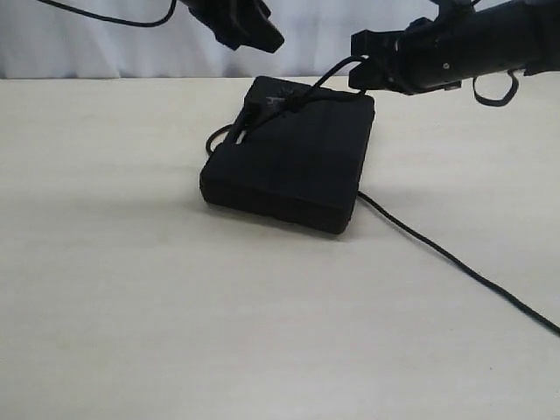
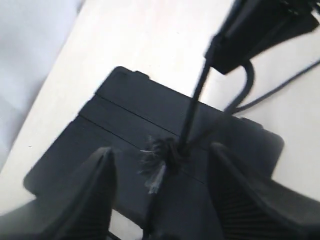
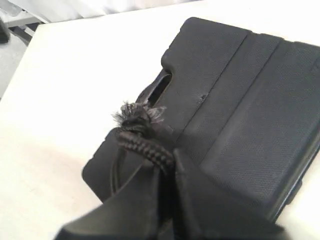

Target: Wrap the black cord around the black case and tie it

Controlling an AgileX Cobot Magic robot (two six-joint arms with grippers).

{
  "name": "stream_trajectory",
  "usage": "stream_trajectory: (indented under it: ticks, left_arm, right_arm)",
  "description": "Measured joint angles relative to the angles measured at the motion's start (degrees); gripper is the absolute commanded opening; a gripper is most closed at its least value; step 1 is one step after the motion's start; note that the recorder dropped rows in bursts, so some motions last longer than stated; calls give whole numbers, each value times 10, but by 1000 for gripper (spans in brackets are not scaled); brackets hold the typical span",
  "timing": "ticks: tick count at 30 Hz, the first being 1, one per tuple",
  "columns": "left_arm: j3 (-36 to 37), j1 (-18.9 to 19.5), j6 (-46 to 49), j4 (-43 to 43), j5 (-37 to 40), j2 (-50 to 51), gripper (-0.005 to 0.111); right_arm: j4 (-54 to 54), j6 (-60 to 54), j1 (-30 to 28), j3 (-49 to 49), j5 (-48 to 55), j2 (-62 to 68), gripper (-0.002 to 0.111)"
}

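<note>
The black case (image 1: 293, 157) lies flat in the middle of the table. The black cord (image 1: 328, 74) rises from a frayed knot (image 1: 280, 103) on the case's far edge up into my right gripper (image 1: 359, 72), which is shut on it. In the right wrist view the braided cord (image 3: 145, 147) runs into the closed gripper (image 3: 169, 167), with the fuzzy knot (image 3: 137, 117) just beyond, over the case (image 3: 240, 90). My left gripper (image 2: 161, 150) hangs open above the case (image 2: 130, 115), the frayed knot (image 2: 162, 157) showing between its fingers (image 2: 100, 190) and untouched. In the exterior view that gripper (image 1: 254, 31) hovers over the far edge.
The rest of the cord (image 1: 455, 258) trails from the case's right side across the pale table (image 1: 131, 289) toward the front right edge. A short loop (image 1: 219, 136) of cord lies at the case's far left. A white curtain (image 1: 105, 44) hangs behind.
</note>
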Motion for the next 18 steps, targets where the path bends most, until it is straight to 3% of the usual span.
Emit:
stream_trajectory:
  ticks: [6,10,18]
  left_arm:
    - [39,-14,129,20,48,9,52]
    - [77,-29,234,26,-4,18,52]
    - [88,-35,286,12,-98,51,52]
  right_arm:
    - [6,1,0,0,14,-12,4]
    - [6,1,0,0,18,-12,4]
    - [6,1,0,0,19,-12,4]
